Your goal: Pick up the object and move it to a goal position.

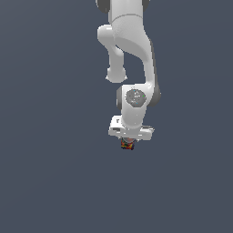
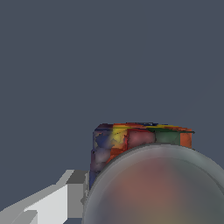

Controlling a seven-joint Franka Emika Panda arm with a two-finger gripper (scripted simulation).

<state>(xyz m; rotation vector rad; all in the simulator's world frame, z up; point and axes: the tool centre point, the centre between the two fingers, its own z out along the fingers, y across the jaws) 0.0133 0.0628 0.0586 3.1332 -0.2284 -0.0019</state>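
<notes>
The white robot arm's fingers (image 1: 128, 142) are closed on the tiny cube patched in red, yellow, blue and green (image 1: 127, 144). The cube sits directly beneath the white hand, against a plain dark grey-blue background.

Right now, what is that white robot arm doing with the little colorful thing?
The white robot arm points straight down, with a tiny patchwork cube of red, yellow, blue and green squares right at its gripper. In the wrist view the cube sits close against the gripper, so it looks held, though the fingers are mostly hidden. Everything around is plain dark grey, and no goal marker shows.
</notes>
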